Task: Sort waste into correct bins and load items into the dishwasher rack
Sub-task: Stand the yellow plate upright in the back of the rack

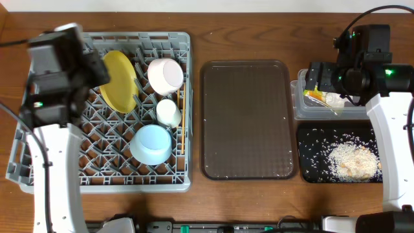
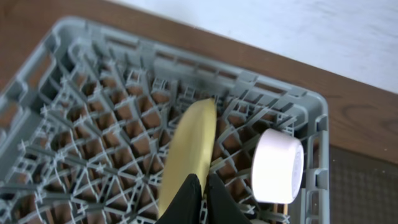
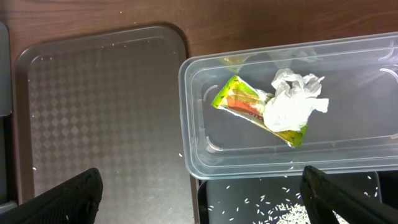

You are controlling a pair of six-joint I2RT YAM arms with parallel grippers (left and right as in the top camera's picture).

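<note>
Overhead view: the grey rack (image 1: 39,175) at the table's left edge holds an upright yellow plate (image 1: 119,81), a white bowl (image 1: 165,76), a small cup (image 1: 169,112), a blue bowl (image 1: 152,144) and chopsticks (image 1: 182,123); a brown tray (image 1: 246,120) lies mid-table. Along the right edge, the clear tub (image 3: 205,137) contains the wrapper (image 3: 239,99) and tissue (image 3: 289,106), which touch, and the black tray (image 1: 310,145) beside it, toward the front right corner, carries the rice (image 1: 352,160). The left gripper (image 2: 204,199) has its fingers nearly together at the plate's rim, though actual pinching cannot be told, while the right gripper (image 3: 200,174) is spread wide above the tub's left end.
</note>
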